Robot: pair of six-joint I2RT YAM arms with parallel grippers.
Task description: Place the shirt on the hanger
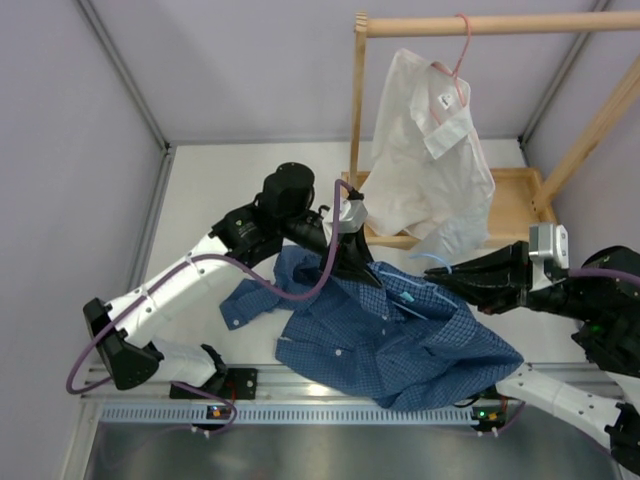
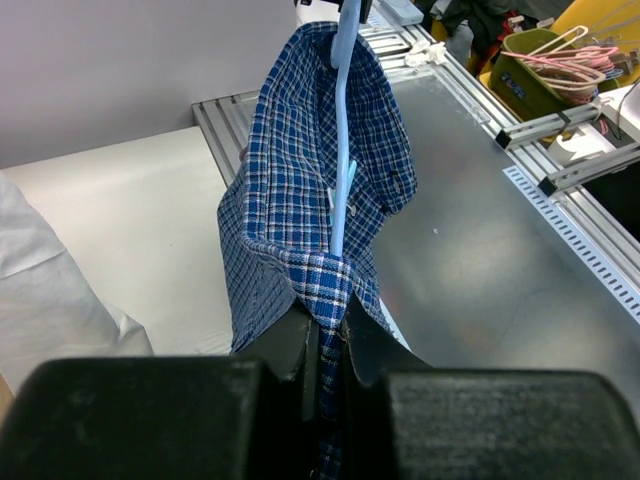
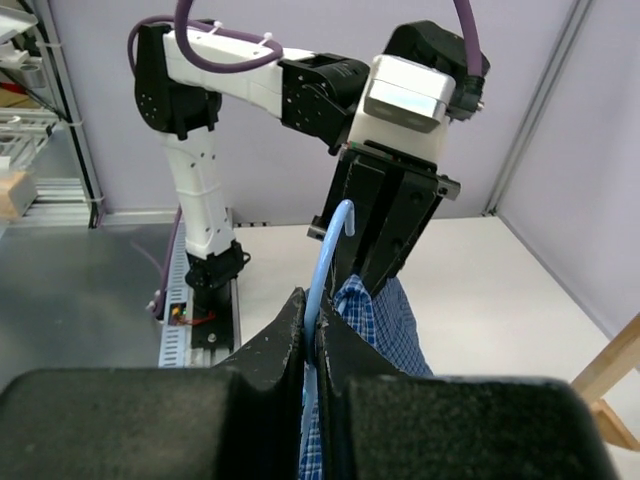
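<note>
Clearance is widest on the left of the white desk (image 1: 205, 195); a wooden rack (image 1: 357, 100) carrying a white shirt (image 1: 425, 160) stands close behind. The blue checked long-sleeved shirt (image 1: 400, 345) spreads to the near desk edge, with one fold clamped in the left gripper (image 2: 325, 320). The right gripper (image 3: 312, 335) is clenched on the thin light blue wire hanger (image 3: 325, 250), which runs into that raised fold.

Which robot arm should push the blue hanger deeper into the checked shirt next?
Right, I think. The right pincer is shut on the hanger, which runs along the shirt, so it can steer it. The left pincer is busy pinching the shirt's fabric and holding it up.
</note>
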